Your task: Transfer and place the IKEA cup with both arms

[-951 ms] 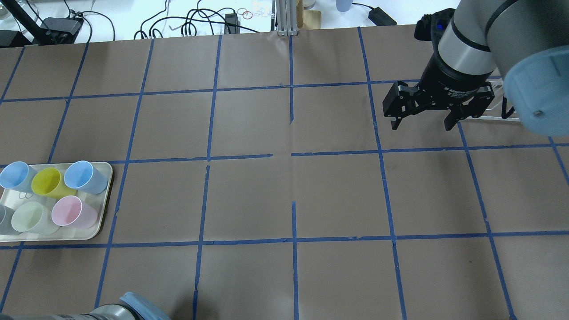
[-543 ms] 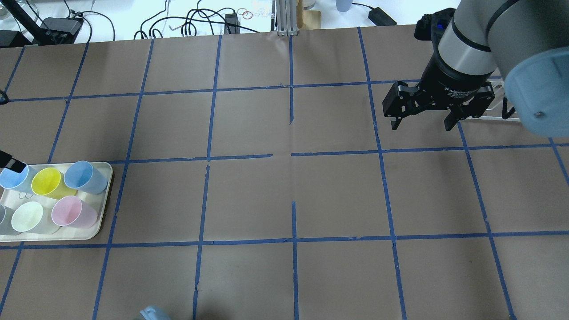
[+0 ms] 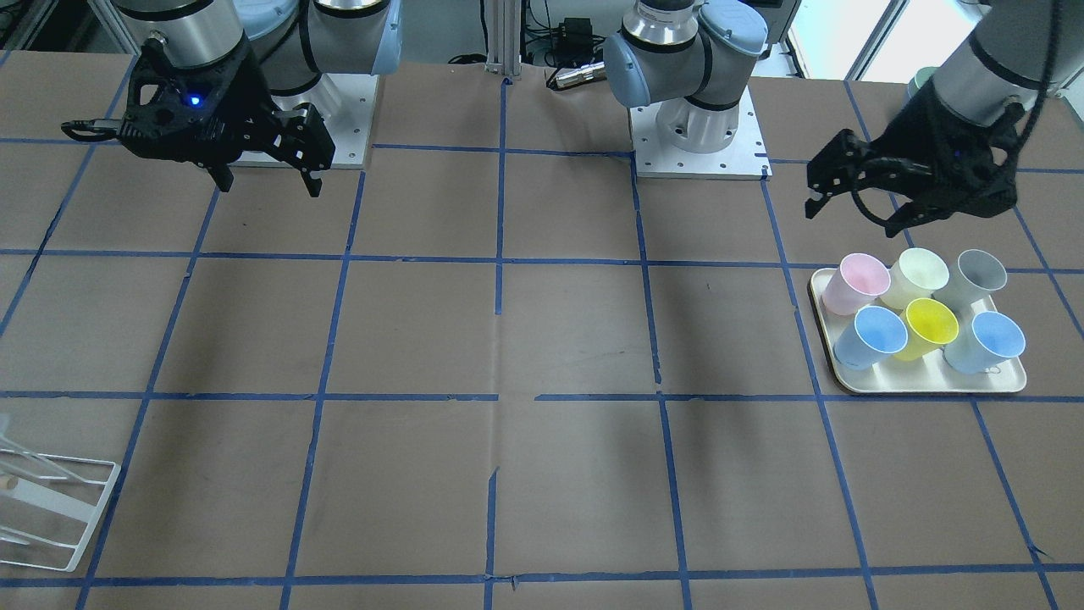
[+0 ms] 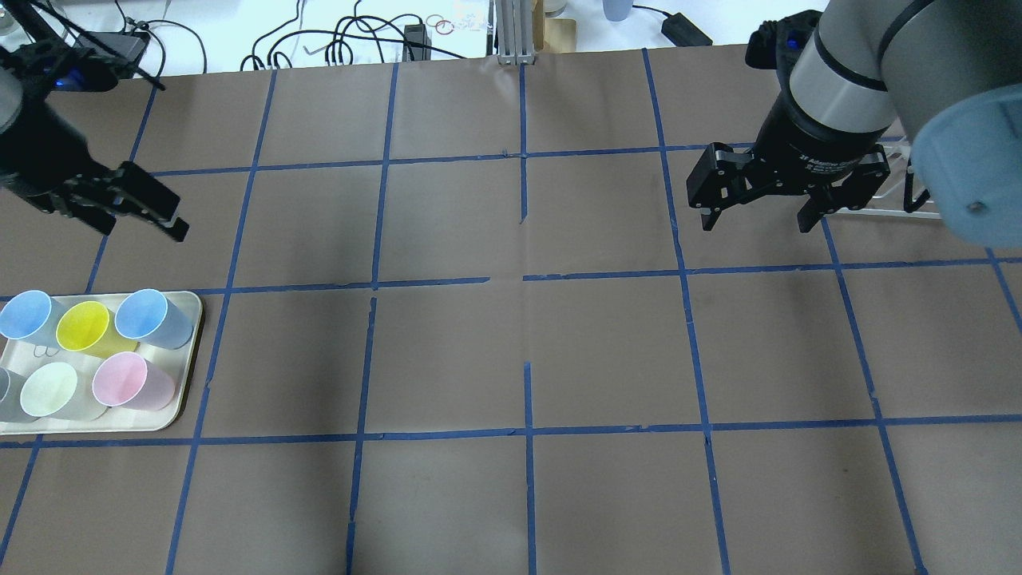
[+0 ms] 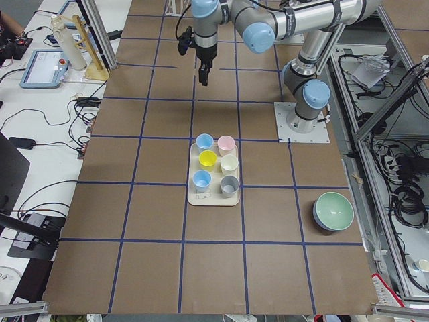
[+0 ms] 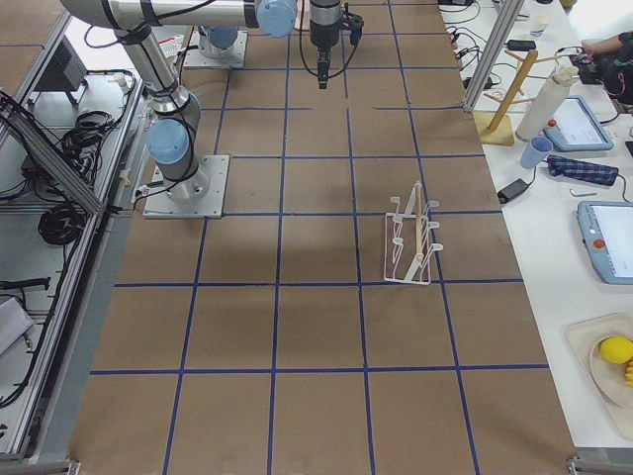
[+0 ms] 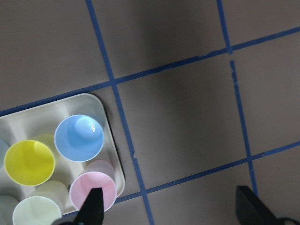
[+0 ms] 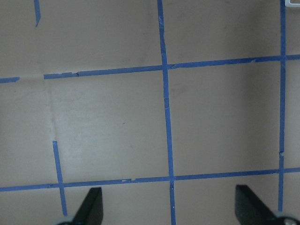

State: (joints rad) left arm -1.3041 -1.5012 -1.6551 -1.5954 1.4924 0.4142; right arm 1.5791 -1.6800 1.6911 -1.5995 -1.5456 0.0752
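Observation:
The pale grey IKEA cup [image 3: 981,275] stands upright in the tray's [image 3: 931,385] back corner on the robot's side. It is cut off at the left edge of the overhead view [image 4: 4,395]. Beside it are pink, green-cream, yellow and two light-blue cups. My left gripper [image 3: 851,216] is open and empty. It hovers high near the tray and touches no cup. The overhead view [image 4: 140,230] and the left wrist view [image 7: 171,211] show it too. My right gripper [image 4: 754,228] is open and empty. It hangs above the far right of the table [image 3: 269,185].
A white wire rack [image 4: 894,200] stands toward the table edge opposite me, also seen in the front view [image 3: 51,500]. A green bowl [image 5: 333,210] sits near the left arm's base. Blue tape lines grid the brown table.
My left arm has swung into the overhead view, and its open gripper is now over the table's upper left, beyond the tray. My right gripper has barely moved. The cups have not moved.

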